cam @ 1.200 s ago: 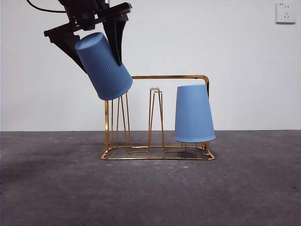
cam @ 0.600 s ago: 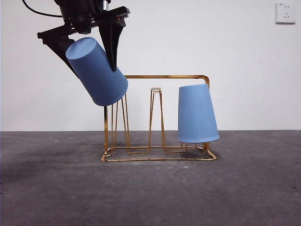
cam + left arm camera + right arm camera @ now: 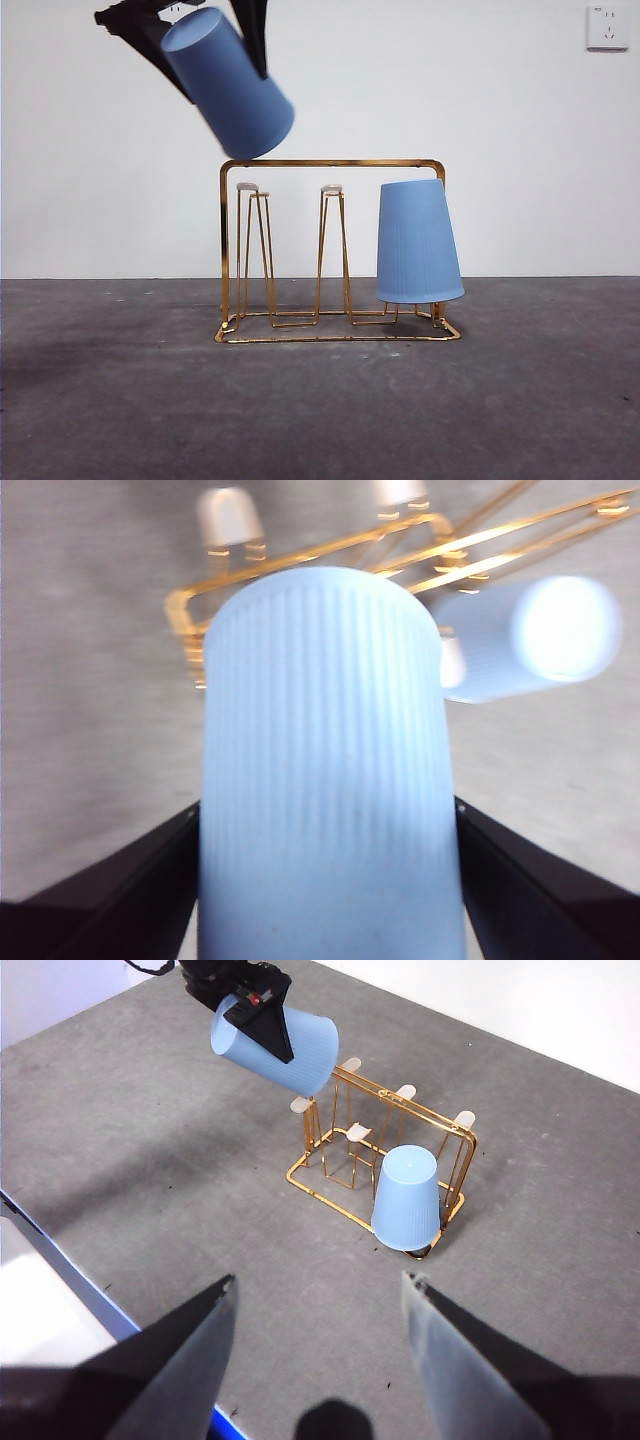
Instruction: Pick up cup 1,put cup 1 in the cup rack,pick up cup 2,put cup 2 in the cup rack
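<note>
My left gripper (image 3: 200, 30) is shut on a ribbed blue cup (image 3: 228, 82), held tilted with its mouth down, above the left end of the gold wire cup rack (image 3: 330, 163). In the left wrist view this cup (image 3: 328, 770) fills the frame between the black jaws, with the rack's white-tipped pegs (image 3: 228, 515) beyond it. A second blue cup (image 3: 418, 242) sits upside down over a peg at the rack's right end. From high up, the right wrist view takes in the held cup (image 3: 280, 1048), the rack (image 3: 330, 1195) and the racked cup (image 3: 406, 1200). My right gripper (image 3: 318, 1290) is open and holds nothing.
The rack stands on a dark grey table (image 3: 320, 400) before a white wall with a socket (image 3: 607, 27) at the upper right. Two bare pegs (image 3: 332, 190) stand at the rack's left and middle.
My left gripper has lifted the tilted cup from the rack's left peg up above the top bar. The left peg now shows. The racked cup has not moved.
</note>
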Robot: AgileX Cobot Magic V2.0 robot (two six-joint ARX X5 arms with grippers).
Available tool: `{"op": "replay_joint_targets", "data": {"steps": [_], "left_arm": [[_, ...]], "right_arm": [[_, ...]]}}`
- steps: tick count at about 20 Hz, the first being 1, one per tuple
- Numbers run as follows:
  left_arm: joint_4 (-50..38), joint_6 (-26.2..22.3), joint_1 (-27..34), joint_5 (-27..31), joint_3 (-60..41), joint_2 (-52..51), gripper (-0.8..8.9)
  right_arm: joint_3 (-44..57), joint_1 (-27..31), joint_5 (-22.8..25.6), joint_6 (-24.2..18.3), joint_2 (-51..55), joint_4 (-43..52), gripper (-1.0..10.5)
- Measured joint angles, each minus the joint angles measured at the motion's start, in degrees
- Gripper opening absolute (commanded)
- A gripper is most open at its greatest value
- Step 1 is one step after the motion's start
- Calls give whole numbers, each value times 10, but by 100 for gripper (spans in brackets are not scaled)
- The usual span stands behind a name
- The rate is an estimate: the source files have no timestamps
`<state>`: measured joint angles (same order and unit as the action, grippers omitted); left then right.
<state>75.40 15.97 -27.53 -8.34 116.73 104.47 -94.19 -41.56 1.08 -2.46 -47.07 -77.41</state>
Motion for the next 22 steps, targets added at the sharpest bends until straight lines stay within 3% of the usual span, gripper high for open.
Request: {"op": "replay_joint_targets", "data": {"steps": [6,17,22], "left_arm": [[4,27,-4,-81,0,0,-5],[5,58,20,-36,-1,0,-4],[5,57,20,-36,-73,-1,-4]], "right_arm": [[0,0,0,-6,0,-1,280],[0,0,0,-14,0,-1,280],[0,0,0,-19,0,-1,279]]}}
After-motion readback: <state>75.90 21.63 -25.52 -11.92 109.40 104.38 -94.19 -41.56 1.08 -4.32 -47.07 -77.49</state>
